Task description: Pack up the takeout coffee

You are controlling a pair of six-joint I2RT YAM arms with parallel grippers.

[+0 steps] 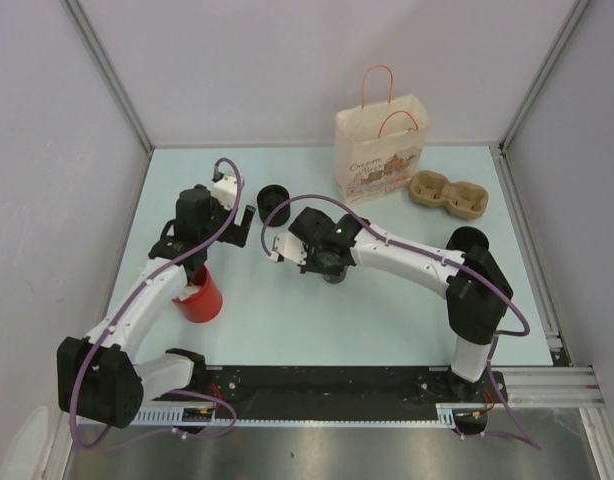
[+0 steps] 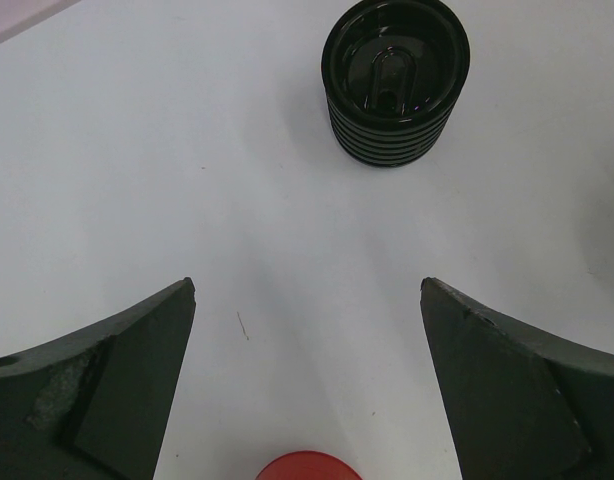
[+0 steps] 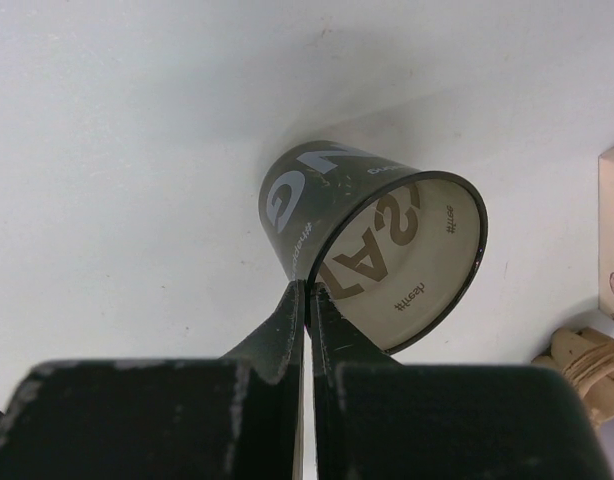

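A dark grey paper cup (image 3: 317,195) with pale lettering is tilted, its open mouth towards the camera. My right gripper (image 3: 309,292) is shut on its rim, one finger inside and one outside. In the top view this gripper (image 1: 325,258) is mid-table, the cup (image 1: 334,273) mostly hidden under it. My left gripper (image 2: 307,295) is open and empty above the table. A red cup (image 2: 307,467) sits just behind it, and it also shows in the top view (image 1: 199,296). A black ribbed lid (image 2: 395,80) lies ahead of the left gripper (image 1: 234,222).
A paper bag (image 1: 381,152) with orange handles stands at the back. A brown two-hole cup carrier (image 1: 447,193) lies to its right. A black round object (image 1: 468,238) sits by the right arm. The black lid (image 1: 274,197) is left of the bag.
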